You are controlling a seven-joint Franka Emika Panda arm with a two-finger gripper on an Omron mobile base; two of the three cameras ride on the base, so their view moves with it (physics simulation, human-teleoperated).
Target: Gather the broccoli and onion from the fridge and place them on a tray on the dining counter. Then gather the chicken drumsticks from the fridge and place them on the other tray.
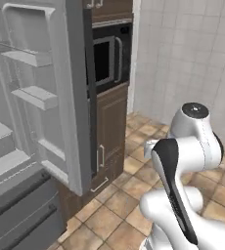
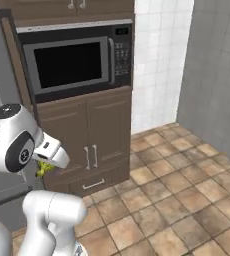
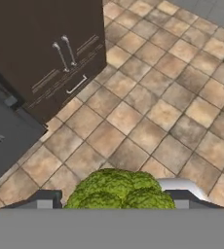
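The broccoli (image 3: pixel 120 188) lies nearest the hand camera, a bright-green lumpy mass seated between the two dark fingers (image 3: pixel 45 198) at the bottom of the hand view. The gripper (image 3: pixel 115 200) is closed on it, with the jaws standing wide to span its bulk. In the right base view a small patch of the same green shows just below the hand, in front of the brown cabinet doors (image 2: pixel 92 135).

**Step in hand.** Judged from the pictures, this is the carry of the first item: the broccoli is out of the fridge (image 1: pixel 41 97) and held above the tiled floor (image 3: pixel 148 112). The fridge door stands open at the left of the left base view. The built-in microwave (image 2: pixel 69 62) sits above the cabinet.

**Next move.** The dining bench and its tray are not in view, so the base would need to drive and turn away from the fridge corner. The grip should be held unchanged during travel. The arm is folded close to the base, which suits transport. The onion and drumsticks presumably remain to be fetched.
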